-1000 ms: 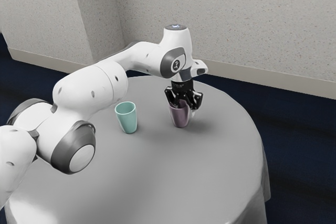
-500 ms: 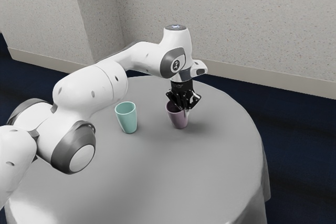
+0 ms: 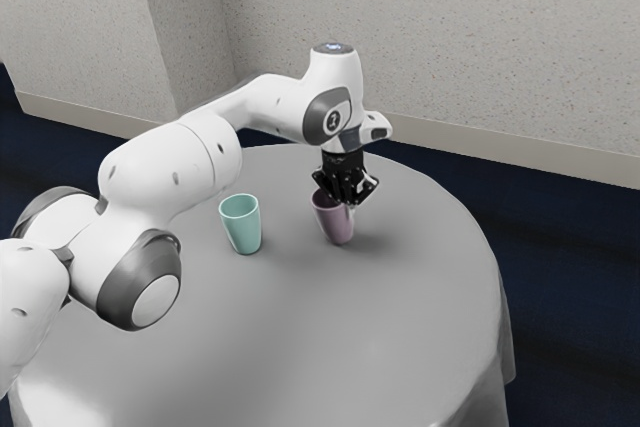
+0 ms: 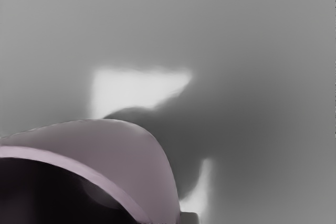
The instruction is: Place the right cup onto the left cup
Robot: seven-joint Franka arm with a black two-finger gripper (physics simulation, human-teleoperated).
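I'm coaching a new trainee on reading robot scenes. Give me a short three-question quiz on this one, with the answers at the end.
1. Fill in the blank: the gripper has hold of the ____ cup at its rim.
2. True or false: the teal cup stands inside the other cup.
3. Multiple choice: which step of the task is not yet done?
A. Bringing the gripper to a cup
B. Placing one cup onto the other

Key: 1. mauve; 2. false; 3. B
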